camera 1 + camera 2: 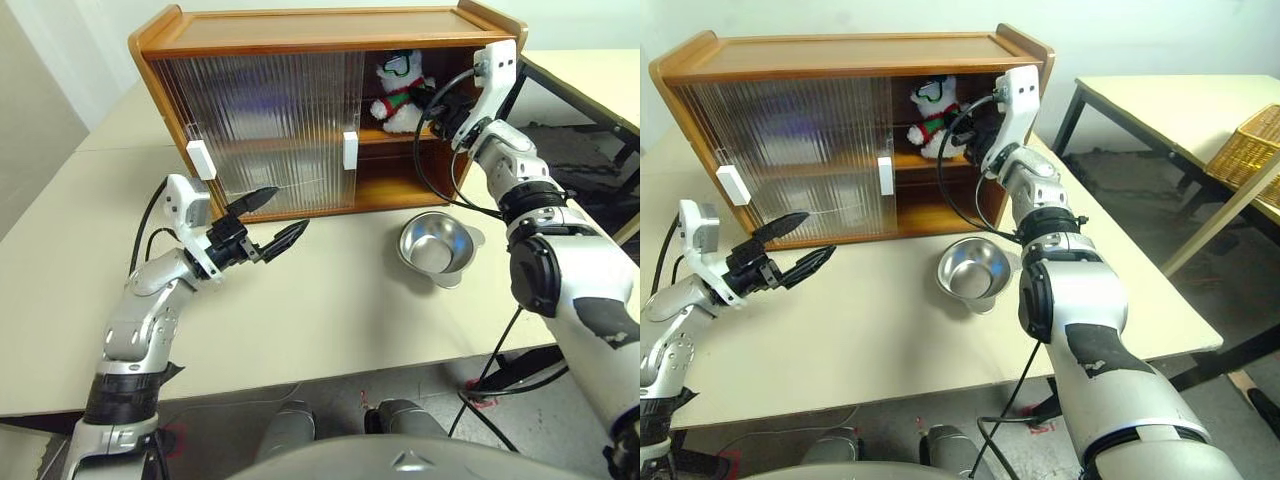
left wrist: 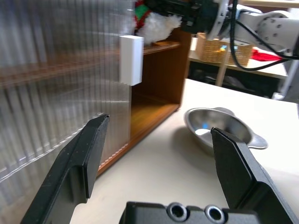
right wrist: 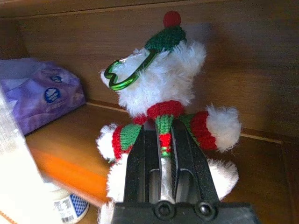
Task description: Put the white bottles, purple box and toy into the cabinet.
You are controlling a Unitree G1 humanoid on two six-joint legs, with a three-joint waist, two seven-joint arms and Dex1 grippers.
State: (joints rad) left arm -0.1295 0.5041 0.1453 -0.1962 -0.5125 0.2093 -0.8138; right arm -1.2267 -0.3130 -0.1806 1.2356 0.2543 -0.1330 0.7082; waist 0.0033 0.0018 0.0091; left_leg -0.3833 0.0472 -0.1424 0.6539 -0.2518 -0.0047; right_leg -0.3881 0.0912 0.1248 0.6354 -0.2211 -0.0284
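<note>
Right gripper (image 3: pixel 161 154) is up inside the cabinet (image 1: pixel 300 35), at the upper shelf on its open side, and its two black fingers are pinched tight on the toy (image 3: pixel 163 93), clamped on the striped scarf just below the head. The toy sits upright at the fingertips, green hat and red pompom on top, a green loop hanging at its face (a clip of some kind, hard to say more). Beside it on the same shelf, farther in behind the ribbed sliding door (image 1: pixel 260 125), lies the purple box (image 3: pixel 39 95). Lower down, one of the white bottles (image 3: pixel 70 207) peeks in at the edge of the wrist view, blue label showing.

Left gripper (image 1: pixel 262 232) hangs over the table (image 1: pixel 330 310) in front of the closed door, fingers spread wide, nothing between them. A steel bowl (image 1: pixel 437 247) rests on the table near the cabinet's open end.
</note>
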